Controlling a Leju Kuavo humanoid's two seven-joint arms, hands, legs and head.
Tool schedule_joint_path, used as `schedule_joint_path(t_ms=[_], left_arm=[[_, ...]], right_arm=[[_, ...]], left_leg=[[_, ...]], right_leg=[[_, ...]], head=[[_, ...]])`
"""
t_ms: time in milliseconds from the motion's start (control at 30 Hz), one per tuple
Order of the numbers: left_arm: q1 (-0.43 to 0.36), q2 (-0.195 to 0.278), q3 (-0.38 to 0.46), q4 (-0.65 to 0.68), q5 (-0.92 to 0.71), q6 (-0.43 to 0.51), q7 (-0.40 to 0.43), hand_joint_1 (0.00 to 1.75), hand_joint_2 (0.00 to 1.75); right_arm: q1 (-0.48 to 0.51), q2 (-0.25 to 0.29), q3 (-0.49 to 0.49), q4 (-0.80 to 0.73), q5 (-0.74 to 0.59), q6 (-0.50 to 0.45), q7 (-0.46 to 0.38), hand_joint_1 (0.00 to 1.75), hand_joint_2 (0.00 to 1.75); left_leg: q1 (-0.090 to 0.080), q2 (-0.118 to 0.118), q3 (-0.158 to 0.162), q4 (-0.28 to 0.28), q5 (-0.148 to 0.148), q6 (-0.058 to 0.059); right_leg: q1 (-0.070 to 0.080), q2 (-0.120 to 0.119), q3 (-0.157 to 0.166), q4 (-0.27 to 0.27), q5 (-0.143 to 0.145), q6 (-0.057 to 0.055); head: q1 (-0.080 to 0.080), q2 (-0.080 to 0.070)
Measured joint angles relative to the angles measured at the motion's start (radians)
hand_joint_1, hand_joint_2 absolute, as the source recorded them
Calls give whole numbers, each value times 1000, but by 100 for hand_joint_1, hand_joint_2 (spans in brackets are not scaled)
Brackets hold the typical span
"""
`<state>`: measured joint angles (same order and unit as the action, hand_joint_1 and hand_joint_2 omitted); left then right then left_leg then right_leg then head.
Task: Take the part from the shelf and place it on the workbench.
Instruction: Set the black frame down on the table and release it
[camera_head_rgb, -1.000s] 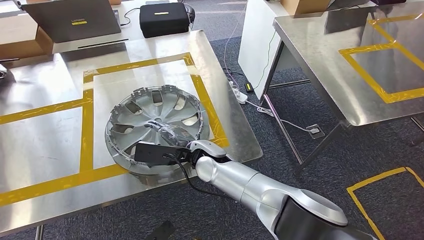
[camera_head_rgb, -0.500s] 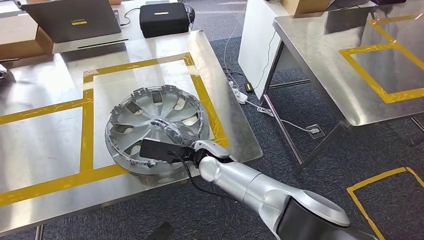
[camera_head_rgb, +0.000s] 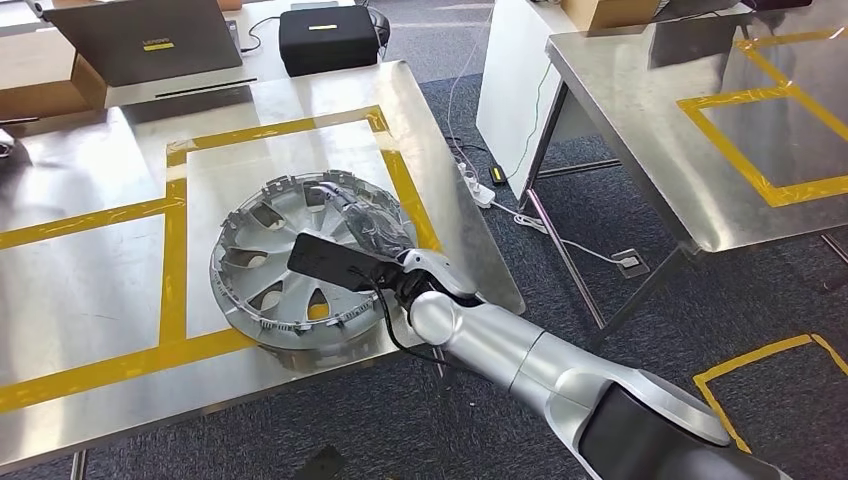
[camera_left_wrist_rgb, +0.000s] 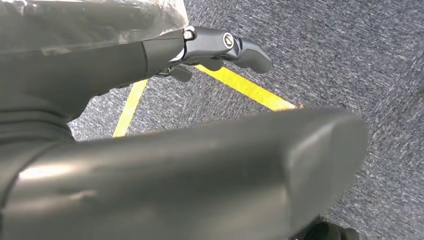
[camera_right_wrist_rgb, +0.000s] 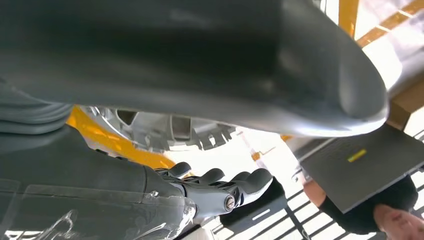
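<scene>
Hubcap (camera_head_rgb: 300, 260) flat, hollow up (apparently unheld)

Bright, even indoor light. Glare sheens steel workbench (camera_head_rgb: 90, 180) in head view. Wrist views: near hand covers blurred, dark; background overexposed in right wrist view. Soft shadows.

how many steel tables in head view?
2: one table on the left, bearing the hubcap; the other table at upper right, across the aisle. More may lie outside the frame.
</scene>
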<state>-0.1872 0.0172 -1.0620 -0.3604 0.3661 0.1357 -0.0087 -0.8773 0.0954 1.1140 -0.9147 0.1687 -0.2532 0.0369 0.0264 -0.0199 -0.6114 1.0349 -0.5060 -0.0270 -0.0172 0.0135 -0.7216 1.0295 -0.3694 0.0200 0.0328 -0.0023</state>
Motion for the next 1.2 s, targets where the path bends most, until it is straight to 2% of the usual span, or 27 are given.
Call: schedule_joint_path(t_ms=[367,667,1000,1200], left_arm=[[9,2,0,1,19,17,-5,0,0],[16,4,0,1,26,19,-7,0,0],[17,5,0,1,33,29,-1,0,0],[18,8,0,1,44,29,1,0,0]], right_arm=[[28,-110,-87,-268,13,-73,29,0,0],[80,-196,-153,-454,-5,-87,40,0,0],[122,-247,-197,-553,-16,-88,47,0,0],[131,-261,-209,-587,-15,-89,52,0,0]], left_leg=[[0,0,1,0,-1,0],[0,0,4,-1,-2,-2],[-3,0,10,-1,-6,2],[-12,0,17,1,-10,13]], right_leg=[[0,0,1,0,0,0],[0,2,3,0,-2,0],[-3,2,8,-1,-4,3],[-12,2,18,-4,-5,13]], head=[[0,0],[0,0],[0,0],[0,0]])
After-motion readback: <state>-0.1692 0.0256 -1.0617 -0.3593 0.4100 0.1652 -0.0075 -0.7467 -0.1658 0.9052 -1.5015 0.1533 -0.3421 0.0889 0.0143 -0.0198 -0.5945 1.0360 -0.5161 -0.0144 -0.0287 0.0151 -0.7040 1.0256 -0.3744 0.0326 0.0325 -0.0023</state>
